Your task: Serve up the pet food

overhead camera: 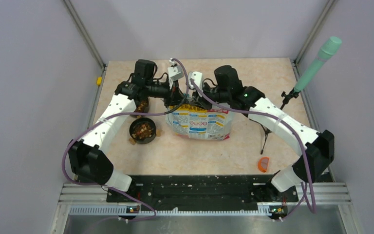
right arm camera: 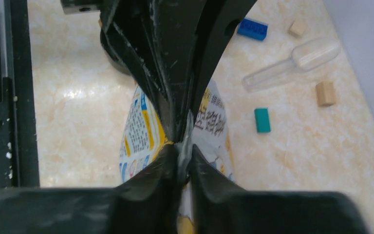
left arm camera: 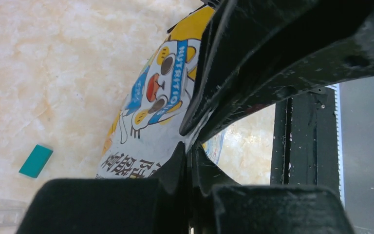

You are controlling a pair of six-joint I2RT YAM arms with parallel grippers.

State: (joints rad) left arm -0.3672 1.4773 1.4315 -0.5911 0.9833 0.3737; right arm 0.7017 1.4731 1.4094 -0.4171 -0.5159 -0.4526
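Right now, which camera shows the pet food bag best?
Top external: only there is nearly the whole pet food bag visible, printed panel and outline. The left wrist shows just its cartoon-cat side past its fingers; the right wrist shows the top edge pinched between dark fingers and parts of the printed sides.

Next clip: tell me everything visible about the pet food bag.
The pet food bag is a glossy printed pouch, with a yellow cartoon cat face on one side and a white panel of blue and red print on the other. It hangs upright, and its lower end seems to rest on the table, right of the black bowl. The left gripper and right gripper both pinch its flattened top edge.
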